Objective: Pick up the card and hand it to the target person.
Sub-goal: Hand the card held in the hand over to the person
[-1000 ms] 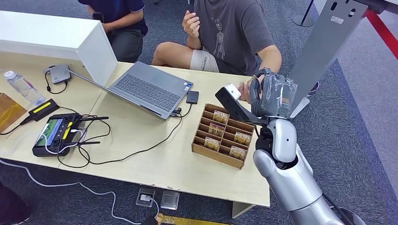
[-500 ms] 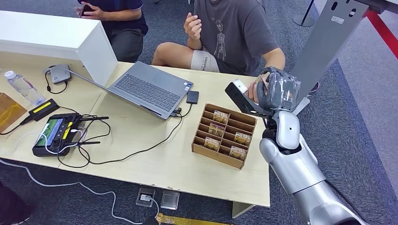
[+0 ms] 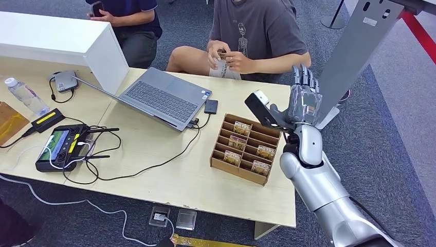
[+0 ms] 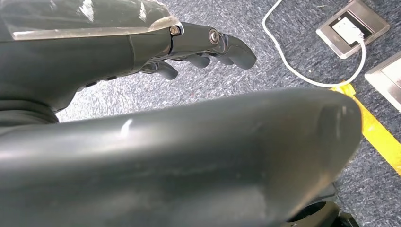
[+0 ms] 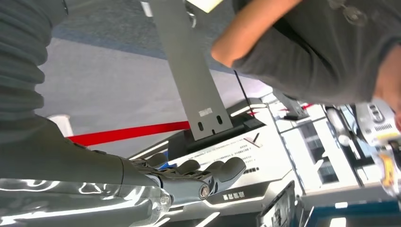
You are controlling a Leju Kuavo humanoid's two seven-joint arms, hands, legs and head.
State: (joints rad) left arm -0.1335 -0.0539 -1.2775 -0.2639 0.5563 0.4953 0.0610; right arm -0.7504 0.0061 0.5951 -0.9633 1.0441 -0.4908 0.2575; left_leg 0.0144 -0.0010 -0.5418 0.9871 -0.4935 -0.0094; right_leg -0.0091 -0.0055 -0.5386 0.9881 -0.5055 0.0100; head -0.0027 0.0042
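1. Since a second ago my right hand has gone from curled near the person's reach to fingers straight and spread, holding nothing; the person has brought both hands together low over the lap.
2. What looks like the card now sits between the person's hands, well apart from my right hand, so I judge the handover done.
3. To finish well, I keep the fingers wide while drawing the arm back, so nothing snags.
4. I retreat up and away from the wooden card box, which lies just left of my forearm with more cards in its slots.
5. My left hand hangs over the carpet, fingers loosely apart and empty; I leave it there.
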